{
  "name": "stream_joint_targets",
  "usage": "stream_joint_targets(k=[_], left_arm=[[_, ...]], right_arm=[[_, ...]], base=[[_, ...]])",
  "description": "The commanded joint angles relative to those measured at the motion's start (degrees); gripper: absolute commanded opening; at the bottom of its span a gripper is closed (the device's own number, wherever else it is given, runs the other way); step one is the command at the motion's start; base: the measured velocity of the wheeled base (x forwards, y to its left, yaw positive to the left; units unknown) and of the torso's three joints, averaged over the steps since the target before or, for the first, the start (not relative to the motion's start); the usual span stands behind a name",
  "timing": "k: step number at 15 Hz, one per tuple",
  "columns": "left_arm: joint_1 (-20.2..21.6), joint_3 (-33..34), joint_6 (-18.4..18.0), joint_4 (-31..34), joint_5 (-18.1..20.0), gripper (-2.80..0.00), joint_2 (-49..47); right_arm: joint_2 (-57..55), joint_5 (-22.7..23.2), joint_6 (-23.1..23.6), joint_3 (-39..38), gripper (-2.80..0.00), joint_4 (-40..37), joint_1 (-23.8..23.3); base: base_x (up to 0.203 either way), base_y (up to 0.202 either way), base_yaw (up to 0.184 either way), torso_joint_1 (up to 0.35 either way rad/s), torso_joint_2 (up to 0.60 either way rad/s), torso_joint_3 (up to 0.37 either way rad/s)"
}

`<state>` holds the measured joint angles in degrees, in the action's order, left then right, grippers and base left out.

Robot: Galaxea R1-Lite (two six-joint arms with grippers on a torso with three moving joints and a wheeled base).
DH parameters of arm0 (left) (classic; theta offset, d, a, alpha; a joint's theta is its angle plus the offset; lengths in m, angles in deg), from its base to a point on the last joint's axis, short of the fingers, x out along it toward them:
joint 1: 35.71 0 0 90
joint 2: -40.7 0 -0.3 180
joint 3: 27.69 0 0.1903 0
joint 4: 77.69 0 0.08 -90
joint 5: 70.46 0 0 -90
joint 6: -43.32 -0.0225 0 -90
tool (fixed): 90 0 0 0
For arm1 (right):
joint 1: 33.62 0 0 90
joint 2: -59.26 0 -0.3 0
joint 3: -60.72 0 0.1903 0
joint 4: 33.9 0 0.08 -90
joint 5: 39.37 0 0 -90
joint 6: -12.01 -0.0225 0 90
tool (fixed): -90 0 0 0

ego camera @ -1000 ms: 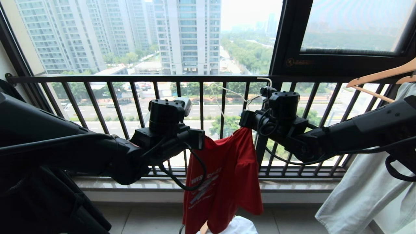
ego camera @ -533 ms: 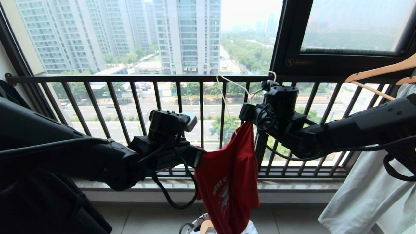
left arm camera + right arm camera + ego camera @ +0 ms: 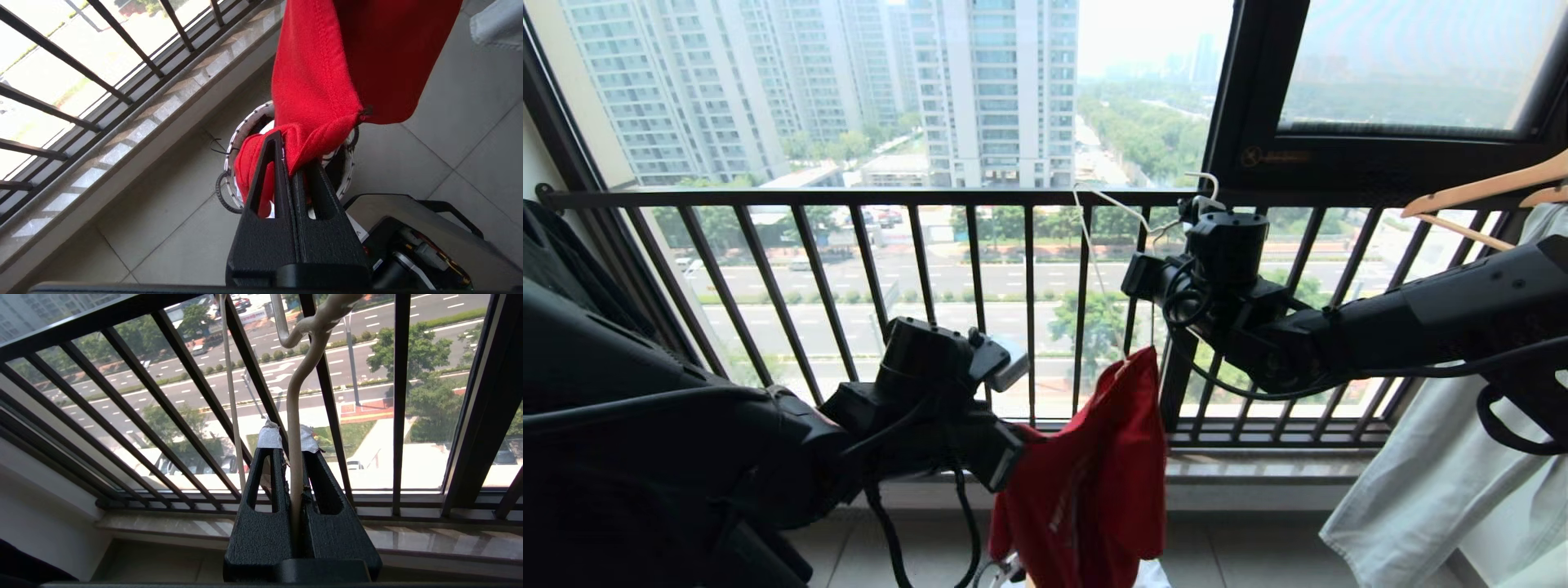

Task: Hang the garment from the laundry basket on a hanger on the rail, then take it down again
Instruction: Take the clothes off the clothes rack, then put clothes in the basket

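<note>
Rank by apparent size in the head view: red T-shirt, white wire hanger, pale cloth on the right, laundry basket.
1. Pale cloth, though it is nearer the camera and cut off by the frame.
2. Red T-shirt.
3. White wire hanger.
4. Laundry basket: only a sliver shows, so unsure.

This is looking like an enclosed balcony of a high-rise flat, used for drying laundry. A black barred window railing (image 3: 931,198) is running across the glazing, and far below it a multi-lane road (image 3: 866,282), trees and apartment towers (image 3: 996,90) are showing. Beneath the railing a stone sill (image 3: 1258,469) is meeting a pale tiled floor (image 3: 135,249). To the right of the railing, light wooden hangers (image 3: 1478,192) are carrying a pale cloth (image 3: 1429,490); a red T-shirt (image 3: 1094,482) is hanging to the left of it, above a round laundry basket (image 3: 249,122) on the floor.
</note>
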<state>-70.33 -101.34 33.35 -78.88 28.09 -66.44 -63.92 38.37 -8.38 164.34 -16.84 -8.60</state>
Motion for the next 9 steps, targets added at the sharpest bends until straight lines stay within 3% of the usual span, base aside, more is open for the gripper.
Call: stream_joint_targets(k=[1,2,4,7,9], left_arm=[[-0.4,3.5,-0.3,-0.3,9.9,-2.8,3.8],[-0.4,3.8,-0.2,-0.4,12.9,-2.8,4.6],[0.1,1.3,1.5,-0.4,10.1,-2.8,2.5],[0.3,-4.8,11.2,-2.1,3.9,-2.8,-3.5],[0.2,-6.6,15.9,-11.4,-1.3,-2.8,-8.3]], right_arm=[[-1.0,-0.8,-0.1,1.2,-2.8,0.2,0.0],[-1.0,-0.8,-0.1,1.2,-2.8,0.2,-0.1],[-0.9,-0.8,-0.1,1.2,-2.8,0.2,-0.1],[-1.0,-1.0,0.1,1.2,-2.8,0.0,-0.1],[-0.9,-1.6,1.6,1.1,-2.8,0.0,-0.3]], base=[[0.0,0.0,0.0,0.0,0.0,0.0],[0.0,0.0,0.0,0.0,0.0,0.0],[0.0,0.0,0.0,0.0,0.0,0.0],[0.0,0.0,0.0,0.0,0.0,0.0],[0.0,0.0,0.0,0.0,0.0,0.0]])
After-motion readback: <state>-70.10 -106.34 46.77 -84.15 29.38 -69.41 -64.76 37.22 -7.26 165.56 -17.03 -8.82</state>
